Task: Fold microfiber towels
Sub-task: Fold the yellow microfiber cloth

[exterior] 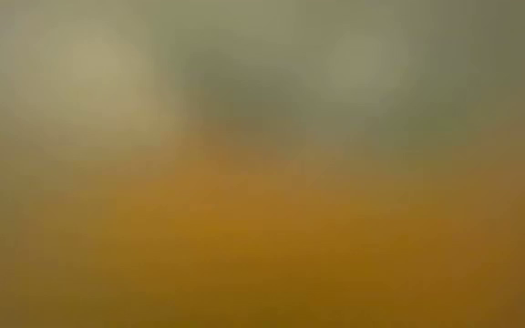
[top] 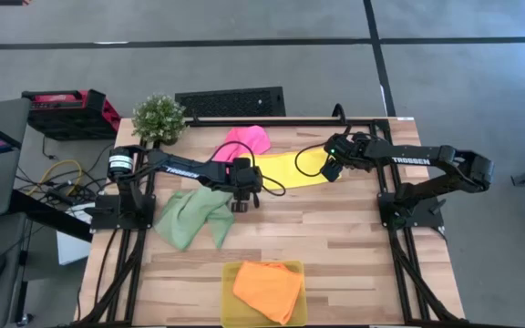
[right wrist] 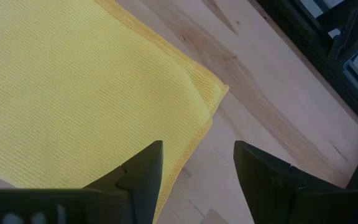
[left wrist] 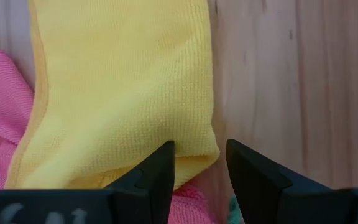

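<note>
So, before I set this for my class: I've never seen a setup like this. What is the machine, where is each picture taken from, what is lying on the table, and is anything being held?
It is a robot with two dark arms at a wooden table. One picture looks straight down from above. One, at table height, is only an orange blur here. Two come from cameras on the wrists, looking past each arm's own fingers.

On the table lie a yellow towel, a pink towel, a green towel, an orange towel in a yellow tray, and a small potted plant.

The left gripper and right gripper are open, each over an end of the yellow towel. Neither holds anything.
</note>
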Available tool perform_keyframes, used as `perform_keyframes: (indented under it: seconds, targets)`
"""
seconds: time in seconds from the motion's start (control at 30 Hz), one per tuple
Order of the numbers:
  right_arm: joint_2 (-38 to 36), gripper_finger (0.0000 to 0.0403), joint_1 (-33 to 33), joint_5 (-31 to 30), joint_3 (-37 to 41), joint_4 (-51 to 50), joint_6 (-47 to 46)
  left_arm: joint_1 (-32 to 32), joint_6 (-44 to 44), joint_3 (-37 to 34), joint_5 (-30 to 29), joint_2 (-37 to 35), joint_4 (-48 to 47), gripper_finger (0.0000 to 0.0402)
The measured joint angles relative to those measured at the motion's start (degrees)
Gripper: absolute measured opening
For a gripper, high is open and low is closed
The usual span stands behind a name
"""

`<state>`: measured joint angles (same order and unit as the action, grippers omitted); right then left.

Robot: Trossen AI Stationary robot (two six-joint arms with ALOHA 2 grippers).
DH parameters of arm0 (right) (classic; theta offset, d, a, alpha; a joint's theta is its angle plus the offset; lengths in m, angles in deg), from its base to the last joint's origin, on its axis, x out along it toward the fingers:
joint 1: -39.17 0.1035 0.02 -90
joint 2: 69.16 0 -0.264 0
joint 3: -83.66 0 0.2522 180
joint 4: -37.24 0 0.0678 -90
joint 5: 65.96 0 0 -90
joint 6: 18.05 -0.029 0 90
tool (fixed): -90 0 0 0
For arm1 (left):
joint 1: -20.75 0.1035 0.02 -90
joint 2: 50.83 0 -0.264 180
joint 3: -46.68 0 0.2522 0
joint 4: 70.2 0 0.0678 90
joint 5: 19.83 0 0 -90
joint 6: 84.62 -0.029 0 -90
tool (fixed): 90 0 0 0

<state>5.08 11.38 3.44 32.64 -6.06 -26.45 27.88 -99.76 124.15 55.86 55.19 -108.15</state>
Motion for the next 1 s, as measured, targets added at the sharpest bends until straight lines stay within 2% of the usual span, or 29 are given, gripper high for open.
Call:
perform_keyframes:
  seconds: [0.23,0.47,0.6,0.73,0.93,1.0]
  targets:
    - [0.0,0.0221,0.0,0.0,0.0,0.0,-0.02,0.09,1.45,0.0,-0.08,0.09,1.3,0.0137]
    - [0.0,0.0221,0.06,0.0,0.0,0.0,-0.02,-0.12,3.53,0.68,-0.75,4.54,2.03,0.0137]
    - [0.0,0.0221,0.64,0.0,0.0,-0.36,-0.03,-0.24,5.18,1.87,-1.64,3.98,0.44,0.0131]
    - [0.0,0.0221,1.18,0.0,0.0,-0.48,0.71,-0.17,4.58,3.92,-2.63,3.01,-2.45,0.0098]
    - [-0.08,0.0221,1.14,-0.16,0.0,-0.6,0.94,0.0,3.85,8.85,-2.97,2.33,-8.31,0.0013]
    - [-0.91,0.0221,1.16,-0.24,0.0,-1.3,0.94,0.02,3.98,10.9,-3.0,2.33,-9.43,0.0007]
